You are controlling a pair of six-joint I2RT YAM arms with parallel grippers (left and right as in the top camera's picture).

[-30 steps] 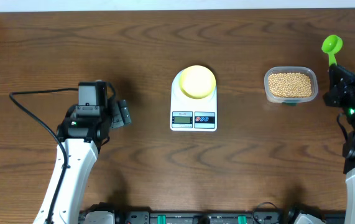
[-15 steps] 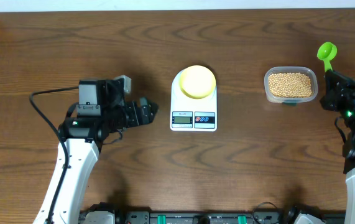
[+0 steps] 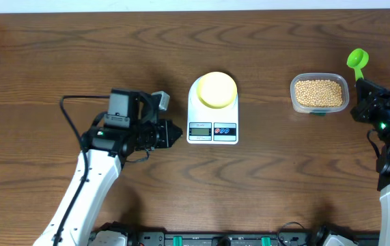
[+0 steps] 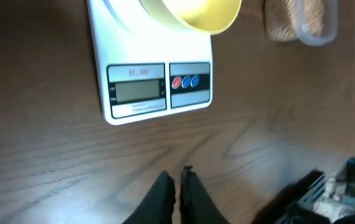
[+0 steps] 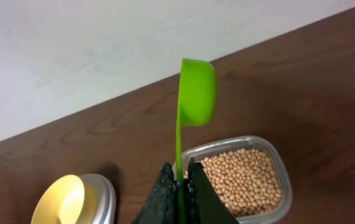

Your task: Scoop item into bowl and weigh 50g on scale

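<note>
The pale yellow bowl (image 3: 216, 89) sits empty on the white scale (image 3: 212, 128) at the table's middle. The tan beans (image 3: 319, 92) fill a clear tub (image 3: 294, 96) to the right of the scale. My right gripper (image 3: 365, 85) is shut on the handle of a green scoop (image 3: 357, 59), held upright just right of the tub; in the right wrist view the scoop (image 5: 197, 90) rises above the beans (image 5: 242, 180). My left gripper (image 3: 175, 134) is shut and empty, just left of the scale's front; its tips (image 4: 178, 177) point at the display (image 4: 137, 91).
The table's far edge and a pale wall run along the top of the right wrist view. Black equipment (image 4: 317, 196) lies along the table's front edge. A black cable (image 3: 72, 119) loops off the left arm.
My left arm swung right, toward the scale's front-left corner, and its jaws went from wide open to shut. The right gripper with the scoop drifted slightly left.
</note>
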